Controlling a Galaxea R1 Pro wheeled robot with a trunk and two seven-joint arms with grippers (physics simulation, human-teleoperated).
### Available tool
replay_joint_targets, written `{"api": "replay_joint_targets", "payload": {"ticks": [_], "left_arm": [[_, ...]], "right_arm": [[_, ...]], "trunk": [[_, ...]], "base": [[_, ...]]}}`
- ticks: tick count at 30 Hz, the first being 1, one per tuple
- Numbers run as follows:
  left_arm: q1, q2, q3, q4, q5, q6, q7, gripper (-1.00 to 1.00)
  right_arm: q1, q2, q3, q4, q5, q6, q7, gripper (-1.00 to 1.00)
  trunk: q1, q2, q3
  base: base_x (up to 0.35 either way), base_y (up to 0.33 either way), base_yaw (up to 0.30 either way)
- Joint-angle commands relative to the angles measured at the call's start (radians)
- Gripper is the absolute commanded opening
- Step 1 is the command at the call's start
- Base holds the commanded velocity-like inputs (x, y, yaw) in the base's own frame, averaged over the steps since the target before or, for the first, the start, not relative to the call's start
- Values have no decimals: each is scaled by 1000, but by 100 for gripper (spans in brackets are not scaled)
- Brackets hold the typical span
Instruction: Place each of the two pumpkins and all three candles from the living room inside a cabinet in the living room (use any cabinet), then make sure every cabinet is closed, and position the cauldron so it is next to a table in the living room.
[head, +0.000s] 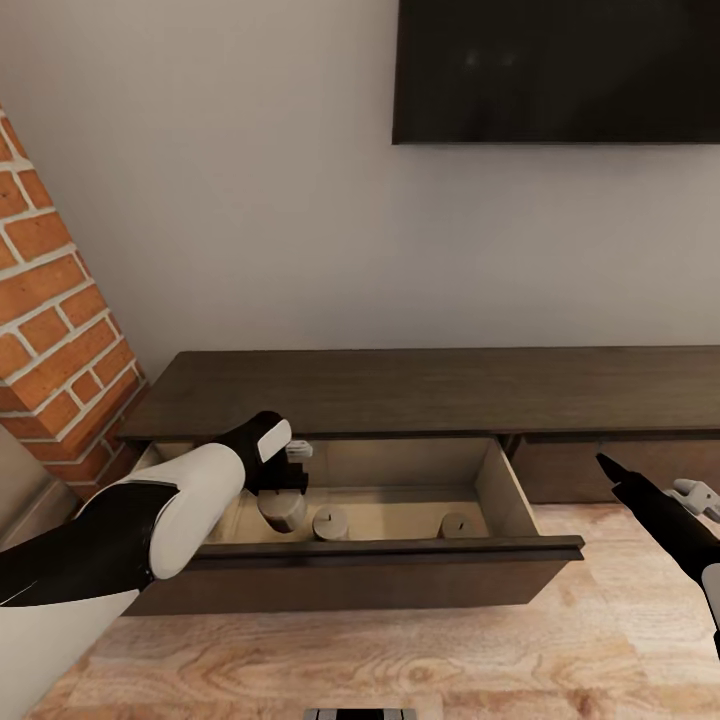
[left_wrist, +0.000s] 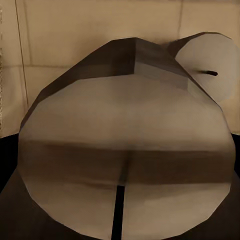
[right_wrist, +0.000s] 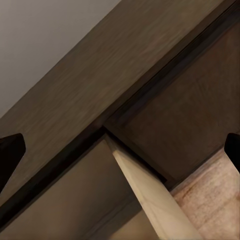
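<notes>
Cream candle (head: 284, 508) — seemingly in left claw (head: 283, 490)

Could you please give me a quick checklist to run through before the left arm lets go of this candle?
1. Drawer open: ok.
2. Left gripper inside the drawer: ok.
3. Held candle over the drawer floor, resting or not: cannot tell.
4. Apart from the two other candles: ok.
5. Right gripper outside the drawer: ok.
6. Pumpkins stowed: cannot tell.
</notes>
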Motion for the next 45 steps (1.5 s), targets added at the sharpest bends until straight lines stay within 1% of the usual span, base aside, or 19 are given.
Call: {"api": "replay_joint_targets", "payload": {"ticks": [1, 11, 23, 29, 36, 45], "left_arm": [[0, 1, -1, -2, 11, 3, 9, -100], [0, 13, -1, -2, 11, 5, 10, -100], [0, 15, -1, -2, 11, 5, 9, -100], [0, 27, -2, -2, 10, 7, 9, -100], [0, 27, -3, -2, 10, 4, 9, -100], [0, 26, -3, -2, 10, 3, 10, -100]], "right_arm": [[-1, 0, 0, -2, -10, 4, -9, 100], [-1, 0, 0, -2, -10, 4, -9, 100], [-1, 0, 0, -2, -10, 4, -9, 100], [-1, 0, 0, -2, -9, 4, -9, 100], [-1, 0, 0, -2, -10, 4, -9, 100], [-1, 0, 0, -2, -10, 4, -9, 100]], "trunk": [[0, 0, -1], [0, 0, -1], [0, 0, -1], [0, 0, -1], [0, 0, -1], [4, -2, -36]], "base": [[0, 0, 0], [0, 54, 0], [45, 61, 0], [4, 4, 0], [0, 0, 0], [0, 0, 0]]}}
